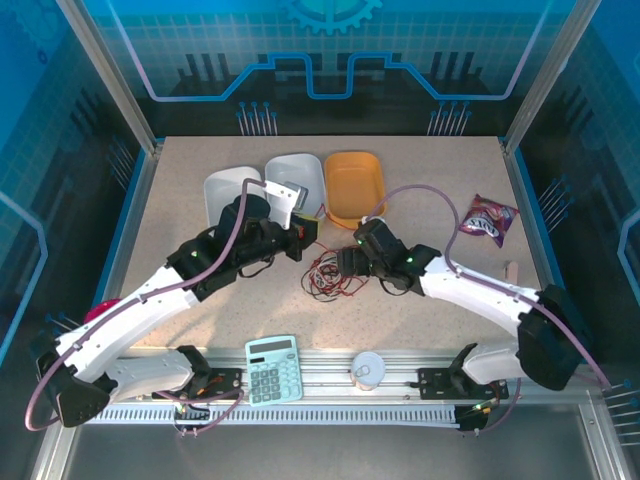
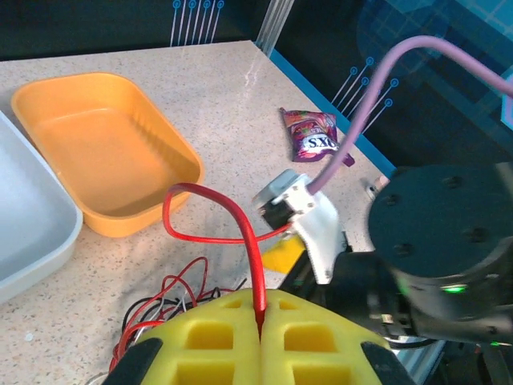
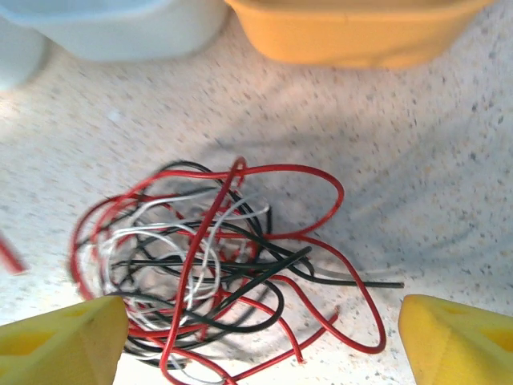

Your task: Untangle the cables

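Found cables point(image 1: 328, 275) tangled mid-counter point(image 1: 300, 318), short of orange tray point(image 1: 352, 185). Likely light, limp, snag-prone; best gripped at free outer loop. Noted left hand point(image 2: 260, 333) clamped on red strand point(image 2: 210, 195), right hand point(image 3: 256, 337) wide above them

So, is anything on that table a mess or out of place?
Yes: the cables lie in a knotted red, black and white heap near the orange tray, and one red strand hangs free of it, pinched in the shut left gripper.
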{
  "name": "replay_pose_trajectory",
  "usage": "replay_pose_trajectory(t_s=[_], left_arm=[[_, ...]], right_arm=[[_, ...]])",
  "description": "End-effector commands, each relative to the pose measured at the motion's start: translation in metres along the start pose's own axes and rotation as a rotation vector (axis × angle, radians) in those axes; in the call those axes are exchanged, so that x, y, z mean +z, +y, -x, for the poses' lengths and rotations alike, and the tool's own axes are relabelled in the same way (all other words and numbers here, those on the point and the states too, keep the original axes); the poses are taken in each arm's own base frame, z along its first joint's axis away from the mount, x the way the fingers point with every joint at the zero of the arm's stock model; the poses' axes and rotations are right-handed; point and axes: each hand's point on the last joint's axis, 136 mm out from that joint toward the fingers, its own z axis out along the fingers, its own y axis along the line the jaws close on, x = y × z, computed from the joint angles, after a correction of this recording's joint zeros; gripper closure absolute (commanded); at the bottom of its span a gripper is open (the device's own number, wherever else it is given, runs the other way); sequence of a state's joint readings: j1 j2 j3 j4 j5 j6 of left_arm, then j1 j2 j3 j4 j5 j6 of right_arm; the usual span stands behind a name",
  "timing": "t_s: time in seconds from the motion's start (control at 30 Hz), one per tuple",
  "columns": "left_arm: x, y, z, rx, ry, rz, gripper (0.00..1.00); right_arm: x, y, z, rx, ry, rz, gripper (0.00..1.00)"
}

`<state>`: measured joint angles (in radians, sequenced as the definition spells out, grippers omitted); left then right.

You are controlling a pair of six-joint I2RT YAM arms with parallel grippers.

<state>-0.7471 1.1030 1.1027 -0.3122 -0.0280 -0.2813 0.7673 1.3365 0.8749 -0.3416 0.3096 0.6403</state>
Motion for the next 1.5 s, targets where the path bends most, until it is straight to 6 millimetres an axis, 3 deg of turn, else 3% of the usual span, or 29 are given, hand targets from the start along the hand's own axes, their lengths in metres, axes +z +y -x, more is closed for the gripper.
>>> replay_pose_trajectory(t_s=[0.0, 0.07, 0.3, 0.6, 0.77, 0.93, 1.17, 1.33, 1.47], left_arm=[[-0.007, 0.006, 0.019, 0.052, -0.042, 0.061, 1.0], [-0.01, 0.017, 0.026, 0.062, -0.059, 0.113, 1.0], [-0.029, 0.072, 0.057, 0.007, -0.139, 0.282, 1.0], [-0.052, 0.148, 0.074, -0.051, -0.217, 0.509, 1.0], [-0.051, 0.191, 0.076, -0.1, -0.238, 0.603, 1.0], [-0.035, 0.232, 0.07, -0.137, -0.24, 0.648, 1.0], [-0.006, 0.287, 0.045, -0.188, -0.211, 0.729, 1.0], [0.01, 0.31, 0.019, -0.213, -0.175, 0.773, 1.0], [0.008, 0.325, -0.007, -0.264, -0.142, 0.848, 1.0]], right_arm=[[-0.006, 0.011, 0.004, -0.04, -0.054, 0.046, 0.08], [-0.008, 0.011, 0.005, -0.047, -0.066, 0.044, 0.0], [-0.014, 0.006, 0.008, -0.056, -0.087, 0.023, 0.0], [-0.023, -0.006, 0.008, -0.038, -0.111, -0.021, 0.0], [-0.024, -0.009, 0.008, -0.031, -0.111, -0.032, 0.0], [-0.027, -0.009, 0.01, -0.031, -0.113, -0.038, 0.0], [-0.031, -0.008, 0.016, -0.034, -0.118, -0.045, 0.0], [-0.033, -0.009, 0.018, -0.032, -0.119, -0.053, 0.0], [-0.033, -0.01, 0.017, -0.029, -0.115, -0.059, 0.0]])
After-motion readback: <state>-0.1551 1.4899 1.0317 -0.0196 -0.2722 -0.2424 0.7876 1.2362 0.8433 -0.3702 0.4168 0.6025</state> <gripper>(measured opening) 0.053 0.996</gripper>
